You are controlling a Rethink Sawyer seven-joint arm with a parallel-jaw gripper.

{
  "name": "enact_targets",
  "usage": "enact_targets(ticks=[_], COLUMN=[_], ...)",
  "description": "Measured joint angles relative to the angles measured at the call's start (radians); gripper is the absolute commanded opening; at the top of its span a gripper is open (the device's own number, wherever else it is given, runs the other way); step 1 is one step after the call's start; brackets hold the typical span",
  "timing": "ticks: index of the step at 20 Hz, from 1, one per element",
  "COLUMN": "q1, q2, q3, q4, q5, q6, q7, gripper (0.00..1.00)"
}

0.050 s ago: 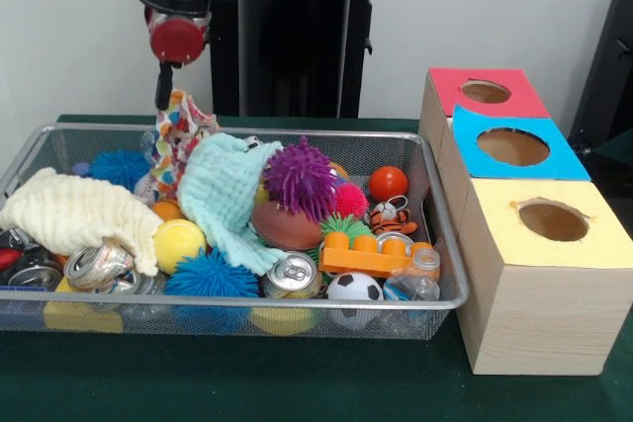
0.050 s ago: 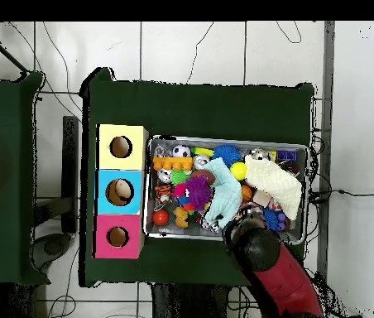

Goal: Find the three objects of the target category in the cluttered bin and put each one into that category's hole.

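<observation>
Nearest you stands the wooden box with the yellow hole (image 1: pixel 553 220), the blue hole (image 1: pixel 513 146) and red hole (image 1: pixel 486 92) behind it, all just beside the wire bin (image 1: pixel 450 269). Look to the bin's far corner: the gripper (image 1: pixel 164 96) has pinched a patterned cloth (image 1: pixel 183 130) by its top edge, and the cloth hangs limp with its lower folds resting among the clutter beside the mint cloth (image 1: pixel 223 195). Judge it light, soft and floppy; it will drape and may drag neighbours such as the cream cloth (image 1: pixel 74 210) or a can (image 1: pixel 292 274). Hold it high at a bunched fold, so that it clears the rim.
</observation>
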Motion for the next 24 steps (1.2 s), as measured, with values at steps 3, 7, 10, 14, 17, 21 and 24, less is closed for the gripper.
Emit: enact_targets(ticks=[3,7,10,14,17,21,24], q1=[0.026,0.051,0.071,0.097,0.122,0.141,0.152], q2=[-0.029,-0.05,-0.062,-0.07,-0.079,-0.085,-0.086], q3=[-0.02,-0.043,-0.062,-0.084,-0.104,-0.12,-0.133], q4=[0.0,0.0,0.0,-0.002,-0.007,-0.016,-0.025], q5=[0.0,0.0,0.0,-0.001,-0.001,-0.001,-0.001], q6=[0.021,0.033,0.043,0.059,0.073,0.088,0.097], q7=[0.0,0.0,0.0,0.0,0.0,0.0,0.0], gripper=[0.0,0.0,0.0,0.0,0.0,0.0,0.0])
